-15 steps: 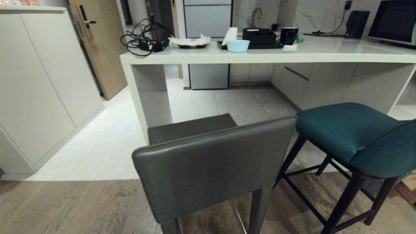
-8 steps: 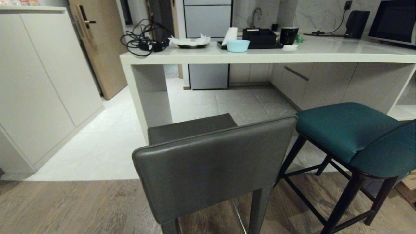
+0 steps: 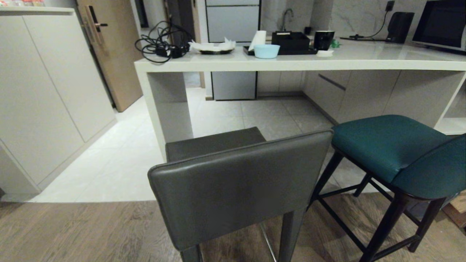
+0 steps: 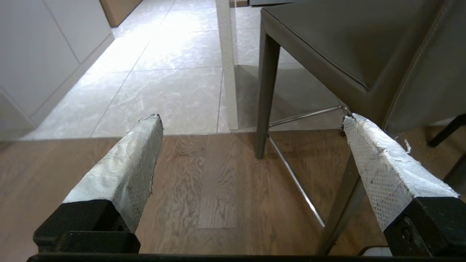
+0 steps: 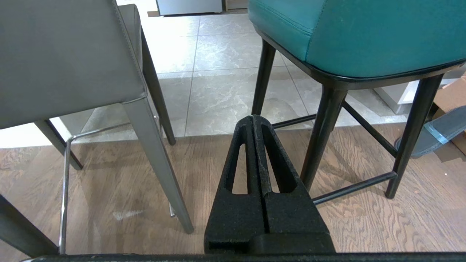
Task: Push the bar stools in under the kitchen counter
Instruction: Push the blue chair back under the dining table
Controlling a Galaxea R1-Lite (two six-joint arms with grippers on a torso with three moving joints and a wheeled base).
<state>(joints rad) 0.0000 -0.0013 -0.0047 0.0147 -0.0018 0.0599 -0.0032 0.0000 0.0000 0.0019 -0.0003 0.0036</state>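
Two bar stools stand out from the kitchen counter (image 3: pixel 291 65) on the wood floor. The dark grey stool (image 3: pixel 233 182) with a square backrest is just ahead of me; the teal stool (image 3: pixel 397 149) stands to its right. Neither arm shows in the head view. In the left wrist view my left gripper (image 4: pixel 251 123) hangs open over the floor, beside the grey stool (image 4: pixel 327 54), touching nothing. In the right wrist view my right gripper (image 5: pixel 253 118) is shut on nothing, low between the grey stool (image 5: pixel 72 62) and the teal stool (image 5: pixel 356 36).
The counter carries a cable bundle (image 3: pixel 160 43), a plate (image 3: pixel 214 47), a light blue bowl (image 3: pixel 266 51), a black tray (image 3: pixel 291 42) and a mug (image 3: pixel 323 39). White cabinets (image 3: pixel 43 98) line the left. A cardboard box (image 5: pixel 451 98) lies right of the teal stool.
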